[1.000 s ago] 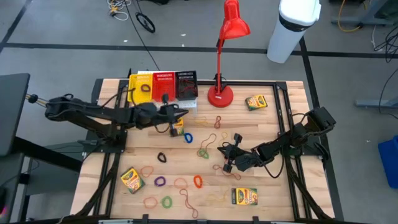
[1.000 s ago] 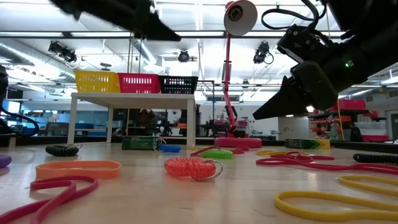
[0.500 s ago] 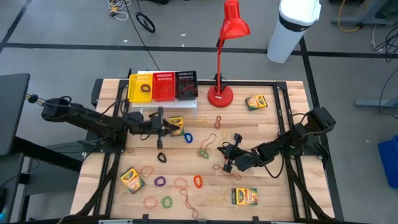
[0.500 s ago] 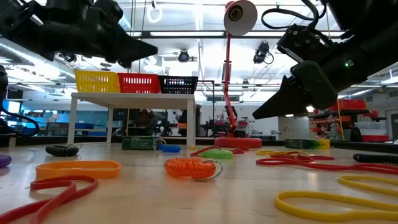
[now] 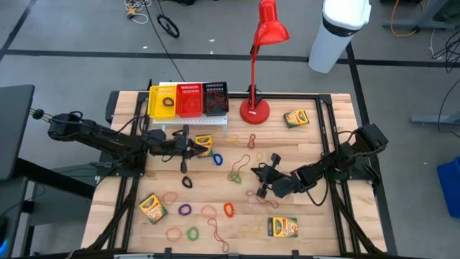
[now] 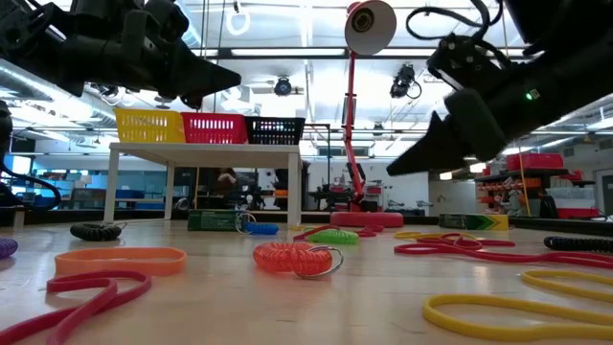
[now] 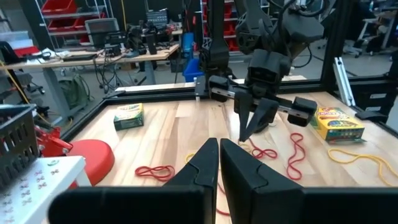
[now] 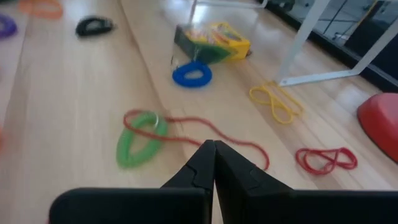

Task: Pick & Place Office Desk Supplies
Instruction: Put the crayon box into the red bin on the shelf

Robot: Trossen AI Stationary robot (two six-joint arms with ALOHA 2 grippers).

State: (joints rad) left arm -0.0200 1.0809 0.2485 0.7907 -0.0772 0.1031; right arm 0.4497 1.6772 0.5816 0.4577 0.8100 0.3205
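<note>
From my remote station, both arms hover over a desk (image 5: 338, 223) strewn with crayon boxes and rubber bands. The left gripper (image 5: 185, 149) hangs beside the white rack (image 5: 188, 122), fingers (image 7: 239, 174) pressed together on nothing, just short of a crayon box (image 5: 204, 143) and a blue band (image 5: 217, 159). The right gripper (image 5: 264, 179) floats mid-desk, fingers (image 8: 233, 171) likewise shut and empty, to the right of a green band (image 8: 142, 138) with a red band (image 8: 227, 144) lying across it. My worry: going down shut, either gripper would only shove the thin bands; the crossed pair could come up together; and the left arm could clip the rack or the red lamp (image 5: 256, 72).
</note>
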